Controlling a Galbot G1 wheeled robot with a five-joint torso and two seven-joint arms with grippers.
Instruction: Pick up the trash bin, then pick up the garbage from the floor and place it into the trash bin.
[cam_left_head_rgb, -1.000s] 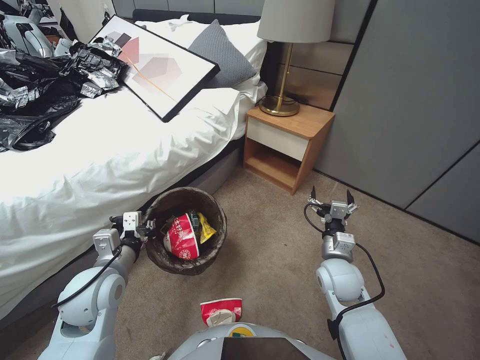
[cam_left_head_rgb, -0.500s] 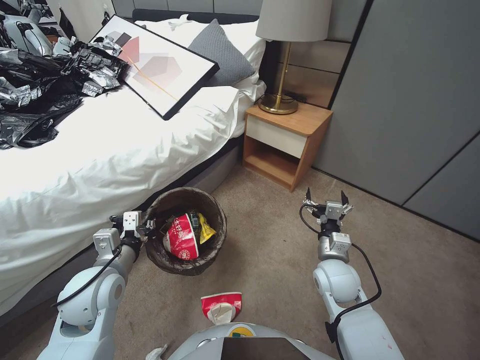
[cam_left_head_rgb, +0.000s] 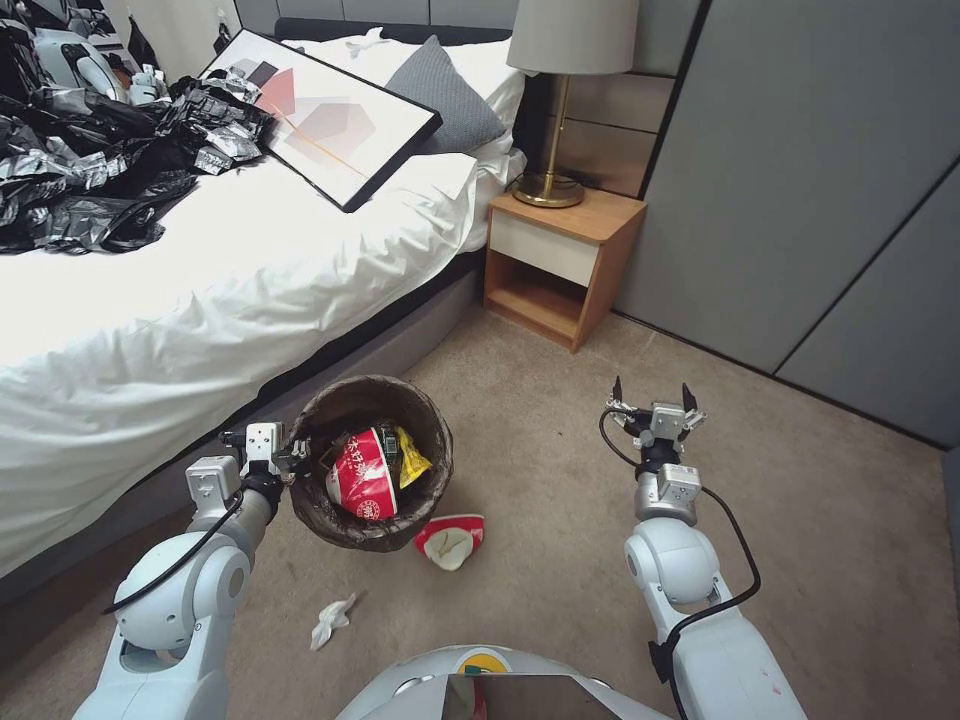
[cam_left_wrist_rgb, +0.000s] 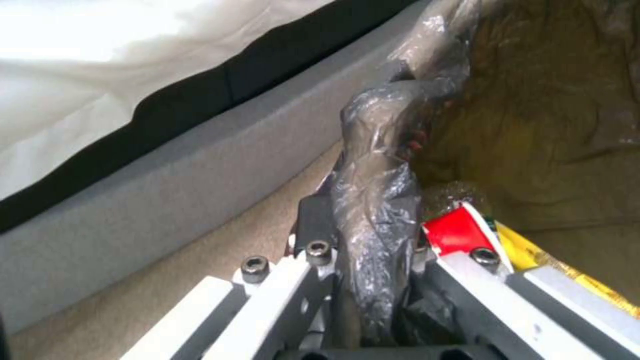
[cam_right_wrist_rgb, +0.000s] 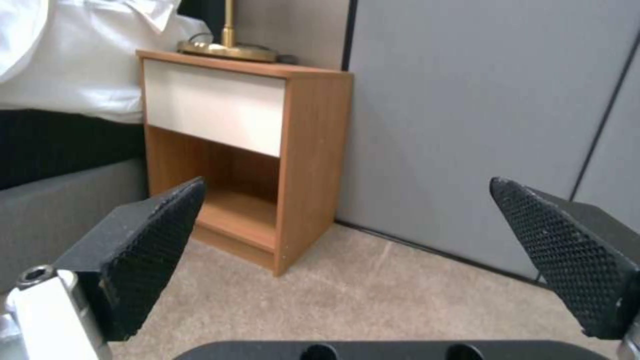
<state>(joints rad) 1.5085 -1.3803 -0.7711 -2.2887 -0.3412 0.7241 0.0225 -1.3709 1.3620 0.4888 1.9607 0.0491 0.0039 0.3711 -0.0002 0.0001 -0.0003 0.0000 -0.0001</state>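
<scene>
The trash bin (cam_left_head_rgb: 372, 520), wrapped in a dark brown crinkly bag, hangs beside the bed with my left gripper (cam_left_head_rgb: 298, 458) shut on its rim. The left wrist view shows the jaws closed over the folded bag rim (cam_left_wrist_rgb: 373, 220). Inside the bin lie a crushed red-and-white bowl (cam_left_head_rgb: 362, 476) and a yellow wrapper (cam_left_head_rgb: 411, 457). Garbage on the carpet: another crushed red-and-white bowl (cam_left_head_rgb: 451, 540) just right of the bin, and a white tissue wad (cam_left_head_rgb: 333, 620) nearer to me. My right gripper (cam_left_head_rgb: 652, 396) is held out to the right, open and holding nothing (cam_right_wrist_rgb: 347, 200).
The white bed (cam_left_head_rgb: 200, 290) runs along the left, bearing a framed picture (cam_left_head_rgb: 330, 115) and a heap of black-silver plastic (cam_left_head_rgb: 90, 170). A wooden nightstand (cam_left_head_rgb: 562, 262) with a lamp (cam_left_head_rgb: 560, 110) stands ahead. Grey wall panels (cam_left_head_rgb: 800, 200) close the right. Bare carpet (cam_left_head_rgb: 830, 520) lies to the right.
The whole view has shifted: the camera moved back, so the floor bowl and tissue now lie farther from my base. Both arms keep their pose, the bin still held.
</scene>
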